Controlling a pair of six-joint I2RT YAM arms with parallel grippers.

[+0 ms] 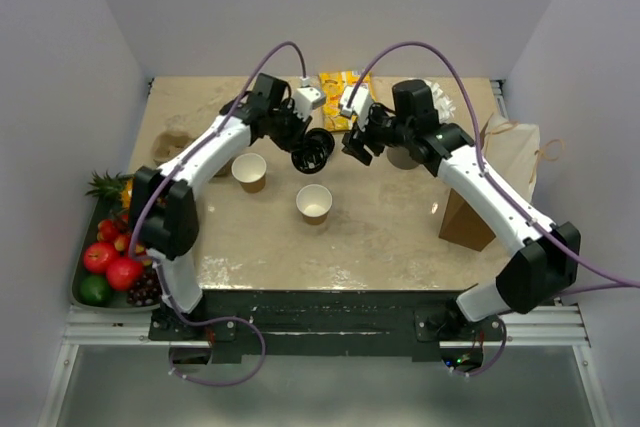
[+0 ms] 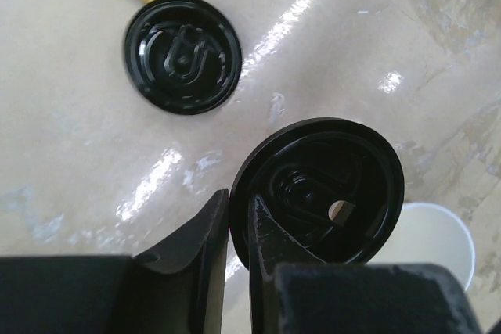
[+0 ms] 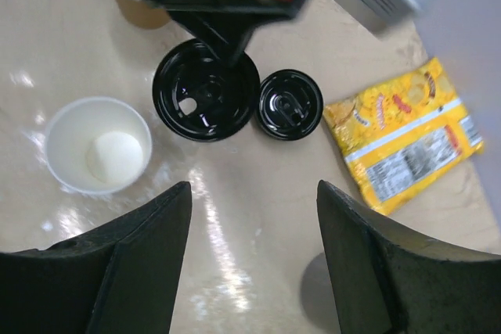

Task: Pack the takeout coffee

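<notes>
Top external: L gripper (image 1: 303, 145) pinches one black lid (image 1: 316, 152) above the table (image 1: 400, 242), at approx 12 o'clock of the near cup (image 1: 314, 203). The other cup (image 1: 249, 171) sits at that cup's 10 o'clock. R gripper (image 1: 358, 139) has jaws apart, empty. Left wrist: fingers clamp only the lid's rim; 2nd lid (image 2: 182, 54) lies flat at 11 o'clock. Risk: such a thin pinch may let the lid swivel or drop. Right wrist: near cup is open and unbraced, so an off-centre press could tip or shove it.

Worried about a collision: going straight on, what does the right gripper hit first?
Probably the black lid held by the left gripper, just ahead of the right gripper; depth is unclear, so it may reach bare table instead.
</notes>
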